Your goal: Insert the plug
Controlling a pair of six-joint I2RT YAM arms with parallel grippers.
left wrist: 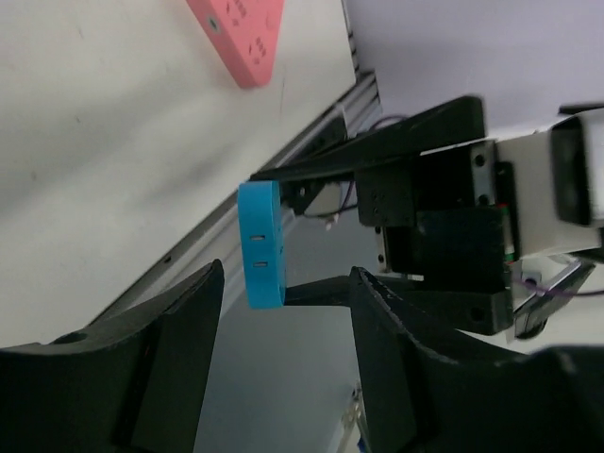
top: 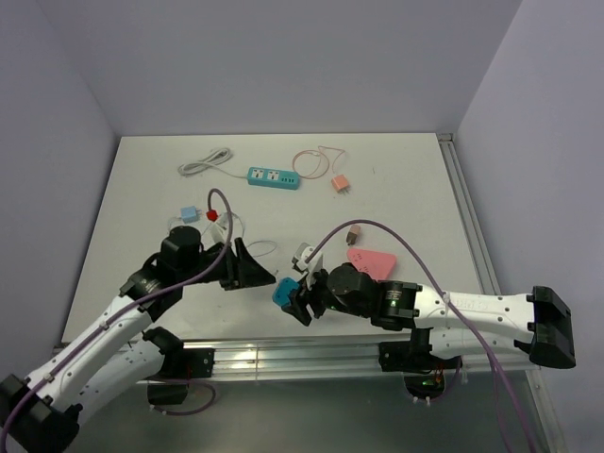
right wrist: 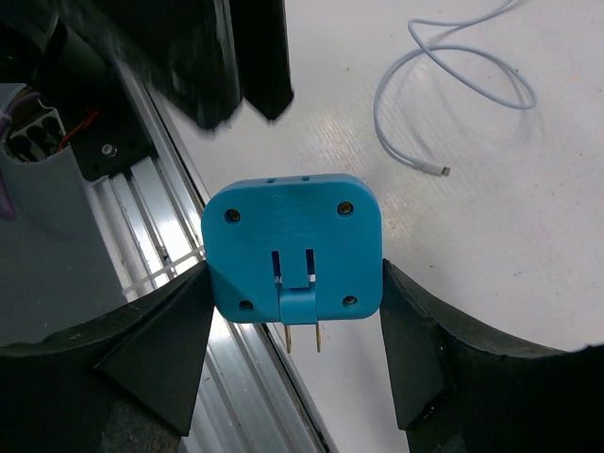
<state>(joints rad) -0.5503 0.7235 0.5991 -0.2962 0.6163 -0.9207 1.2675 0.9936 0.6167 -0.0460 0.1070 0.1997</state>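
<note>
"Right gripper (right wrist: pixel 293 272), state?"

"Mine, clamped on the blue plug (right wrist: pixel 283 222), which is held above the worktop's (top: pixel 396 179) near edge. Its prongs (right wrist: pixel 302 335) point back toward my wrist."

"Left gripper (left wrist: pixel 283 274)?"

"Fingers apart and holding nothing, just beside the plug and aimed at its thin edge."

"Where is the socket?"

"In the power strip (top: pixel 274 177), well apart at the far side. Its long axis runs left to right, slightly toward my left arm. I judge the prongs must turn before insertion."
</note>
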